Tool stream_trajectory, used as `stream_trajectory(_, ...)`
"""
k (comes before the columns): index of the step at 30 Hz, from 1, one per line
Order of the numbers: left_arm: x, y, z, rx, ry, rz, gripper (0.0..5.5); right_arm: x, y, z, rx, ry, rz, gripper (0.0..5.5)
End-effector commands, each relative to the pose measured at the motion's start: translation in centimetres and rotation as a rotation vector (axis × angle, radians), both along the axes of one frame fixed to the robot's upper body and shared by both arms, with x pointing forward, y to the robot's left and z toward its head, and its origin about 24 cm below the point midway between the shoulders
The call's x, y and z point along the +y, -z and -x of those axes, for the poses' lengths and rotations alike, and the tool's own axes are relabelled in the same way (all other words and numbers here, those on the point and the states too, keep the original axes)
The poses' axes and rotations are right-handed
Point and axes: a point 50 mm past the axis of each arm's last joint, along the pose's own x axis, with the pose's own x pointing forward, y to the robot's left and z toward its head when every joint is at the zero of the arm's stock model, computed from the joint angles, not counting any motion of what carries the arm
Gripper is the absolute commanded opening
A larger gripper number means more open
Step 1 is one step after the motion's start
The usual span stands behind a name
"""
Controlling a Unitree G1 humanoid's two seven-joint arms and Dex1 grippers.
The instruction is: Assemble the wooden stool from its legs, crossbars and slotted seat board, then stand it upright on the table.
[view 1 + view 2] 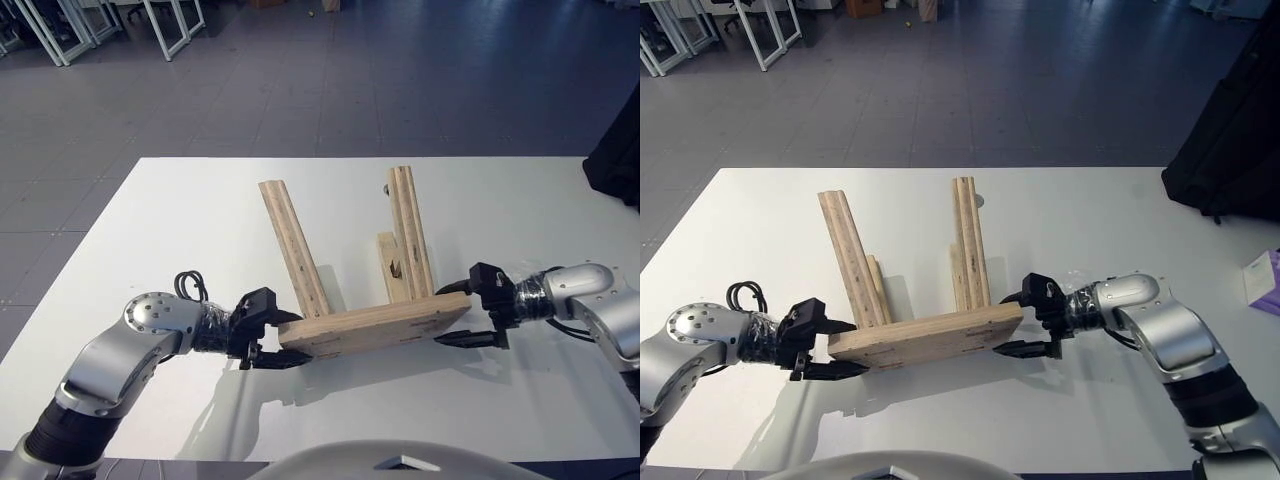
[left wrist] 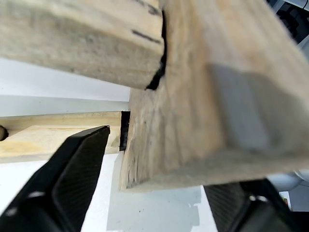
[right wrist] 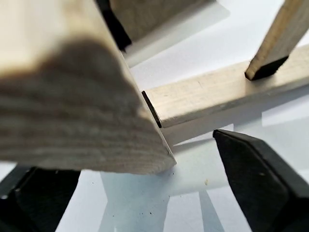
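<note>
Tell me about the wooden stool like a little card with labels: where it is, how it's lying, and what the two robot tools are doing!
stool: lying on its side on the white table, not upright yet
seat board: standing on its edge, nearest the robot
legs: joined to the board, pointing away from the robot
left tool: open, fingers either side of the board's left end
right tool: open, fingers either side of the board's right end

Lab hall — grey tiled floor (image 1: 400, 90), white metal frames (image 1: 164, 40).
</note>
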Motion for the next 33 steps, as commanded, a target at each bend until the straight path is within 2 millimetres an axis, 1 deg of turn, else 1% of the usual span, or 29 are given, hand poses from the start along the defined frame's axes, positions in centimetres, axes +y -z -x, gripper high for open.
stream_trajectory(1, 0.5, -0.2, -0.6, -0.011, -0.009, -0.022, 2.47, 0.9, 0.0, 0.7, 0.057, -0.047, -0.026, 3.89)
stream_trajectory(5, 0.6, -0.3, -0.9, -0.014, -0.027, -0.008, 1.86, 1.8, -0.2, 1.0, 0.085, -0.043, -0.058, 3.11)
stream_trajectory(8, 0.9, -0.7, -1.2, -0.014, -0.034, 0.01, 1.8, 1.8, -0.2, 0.8, 0.089, -0.01, -0.049, 2.42)
stream_trajectory(11, 1.1, -1.0, -1.5, -0.018, -0.036, 0.016, 1.79, 1.9, -0.4, 0.7, 0.081, 0.001, -0.043, 1.95)
stream_trajectory(14, 1.1, -1.8, -2.1, -0.035, -0.046, 0.049, 1.76, 2.4, -1.2, 0.7, 0.052, -0.001, -0.064, 1.82)
stream_trajectory(17, 0.6, -3.8, -3.3, -0.103, -0.078, 0.152, 1.76, 3.9, -3.3, 0.6, 0.038, 0.01, -0.136, 1.79)
stream_trajectory(19, 0.1, -5.2, -4.2, -0.159, -0.12, 0.182, 1.76, 5.0, -4.8, 0.6, 0.038, 0.019, -0.18, 1.79)
stream_trajectory(20, -0.1, -5.6, -4.4, -0.15, -0.121, 0.18, 1.76, 5.3, -5.4, 0.7, 0.049, 0.022, -0.202, 1.79)
stream_trajectory(21, -0.2, -5.7, -4.5, -0.082, -0.101, 0.143, 1.76, 5.4, -5.8, 0.6, 0.089, 0.032, -0.193, 1.79)
stream_trajectory(22, -0.3, -5.7, -4.4, 0.043, -0.069, 0.11, 1.76, 5.4, -6.0, 0.5, 0.132, 0.048, -0.192, 1.79)
stream_trajectory(24, -0.5, -5.7, -4.4, 0.125, -0.087, 0.069, 1.76, 5.3, -6.2, 0.1, 0.195, 0.101, -0.178, 1.79)
stream_trajectory(25, -0.6, -5.9, -4.3, 0.148, -0.077, 0.082, 1.76, 5.4, -6.3, -0.1, 0.267, 0.112, -0.202, 1.79)
stream_trajectory(27, -1.0, -6.5, -3.8, 0.283, -0.007, 0.159, 1.76, 5.7, -7.2, -0.3, 0.393, 0.081, -0.319, 1.79)
stream_trajectory(28, -1.0, -7.0, -3.9, 0.363, 0.012, 0.2, 1.76, 5.5, -7.6, -0.8, 0.475, 0.08, -0.356, 1.79)
stream_trajectory(30, -0.7, -8.1, -4.3, 0.453, 0.012, 0.258, 1.76, 4.9, -8.6, -1.7, 0.611, 0.062, -0.39, 1.79)
stream_trajectory(31, -0.5, -8.7, -4.5, 0.534, 0.019, 0.267, 1.76, 4.6, -9.4, -2.6, 0.729, 0.048, -0.423, 1.79)
stream_trajectory(33, 0.0, -10.0, -5.3, 0.676, 0.043, 0.329, 1.76, 4.0, -11.1, -4.5, 0.872, 0.069, -0.513, 1.79)
